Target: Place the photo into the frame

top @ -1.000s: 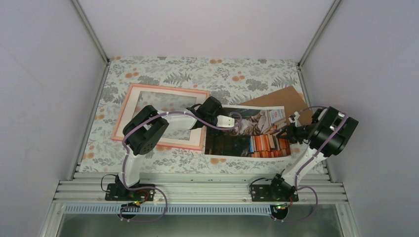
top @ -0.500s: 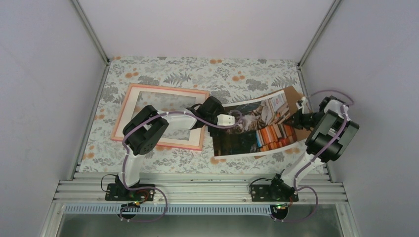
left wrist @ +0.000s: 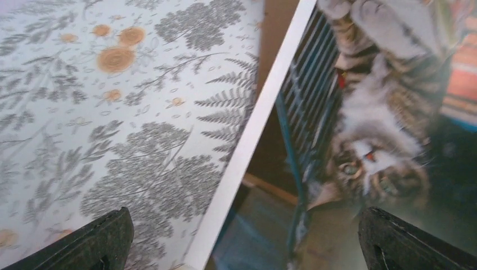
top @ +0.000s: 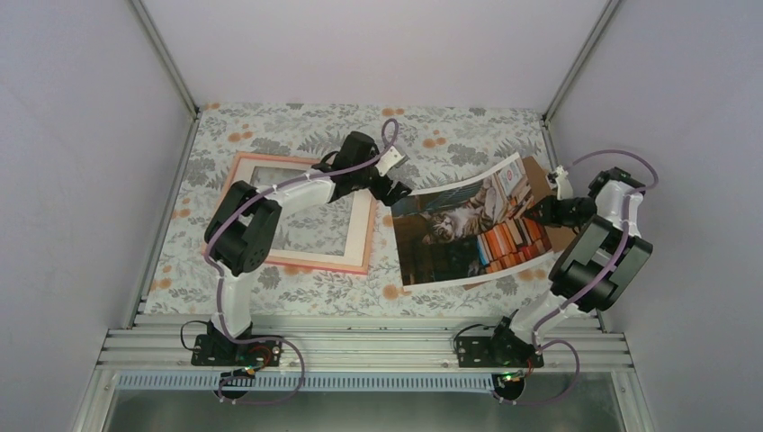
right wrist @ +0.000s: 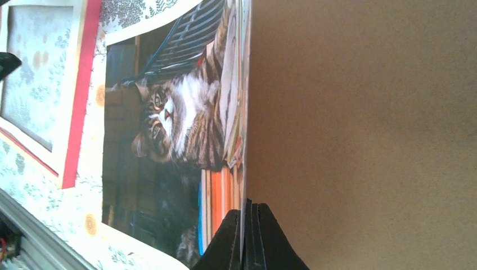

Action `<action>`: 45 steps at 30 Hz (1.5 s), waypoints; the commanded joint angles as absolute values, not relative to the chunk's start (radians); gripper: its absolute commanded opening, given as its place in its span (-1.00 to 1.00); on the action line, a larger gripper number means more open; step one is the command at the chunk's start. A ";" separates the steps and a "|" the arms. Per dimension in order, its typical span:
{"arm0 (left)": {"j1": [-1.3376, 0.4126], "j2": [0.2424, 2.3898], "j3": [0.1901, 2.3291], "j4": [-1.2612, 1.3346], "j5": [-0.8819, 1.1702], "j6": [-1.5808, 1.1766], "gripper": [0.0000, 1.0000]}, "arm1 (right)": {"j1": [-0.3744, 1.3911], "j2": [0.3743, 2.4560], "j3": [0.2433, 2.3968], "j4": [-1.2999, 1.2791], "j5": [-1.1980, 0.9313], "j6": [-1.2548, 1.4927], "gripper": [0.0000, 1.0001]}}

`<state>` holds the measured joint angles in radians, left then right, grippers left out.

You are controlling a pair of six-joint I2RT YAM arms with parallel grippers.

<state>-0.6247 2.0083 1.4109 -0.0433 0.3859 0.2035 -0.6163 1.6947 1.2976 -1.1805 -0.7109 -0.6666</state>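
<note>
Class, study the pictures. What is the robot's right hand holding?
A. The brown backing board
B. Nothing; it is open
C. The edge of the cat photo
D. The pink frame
C: in the right wrist view the right hand is pinched shut on the edge of the photo, while the frame lies off to the side.

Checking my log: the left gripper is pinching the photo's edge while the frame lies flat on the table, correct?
No: the right gripper pinches the photo edge, as the right wrist view shows. The left gripper hangs open. The frame does lie flat on the table.
</note>
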 commanded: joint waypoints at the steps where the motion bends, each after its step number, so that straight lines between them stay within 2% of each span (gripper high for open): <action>1: -0.630 2.052 1.455 -0.036 0.565 0.029 1.00 | -0.612 1.609 1.295 -1.150 -0.719 -0.771 -0.92; 8: -0.535 2.079 1.462 0.065 0.795 0.058 1.00 | -0.603 1.452 1.354 -1.196 -0.801 -1.054 -0.93; 14: -0.527 2.092 1.558 0.044 0.925 0.373 1.00 | -0.551 1.316 1.341 -1.208 -0.814 -1.246 -0.93; 17: -0.551 2.128 1.728 -0.091 0.942 0.541 1.00 | -0.506 1.268 1.343 -1.202 -0.805 -1.277 -0.93; 22: -0.636 2.178 2.087 -0.385 0.750 0.814 1.00 | -0.438 1.199 1.354 -1.157 -0.747 -1.277 -0.93; 26: -0.668 2.187 2.227 -0.539 0.689 0.961 1.00 | -0.407 1.157 1.382 -1.111 -0.739 -1.243 -0.93; 33: -0.687 2.124 2.310 -0.608 0.651 1.030 1.00 | -0.332 1.155 1.540 -1.086 -0.762 -1.147 -0.93; 40: -0.770 2.064 2.372 -0.607 0.317 1.140 1.00 | -0.197 1.173 1.613 -1.023 -0.635 -1.082 -0.94; 45: -0.785 2.056 2.450 -0.630 0.175 1.207 1.00 | -0.091 1.178 1.612 -0.959 -0.524 -1.057 -0.94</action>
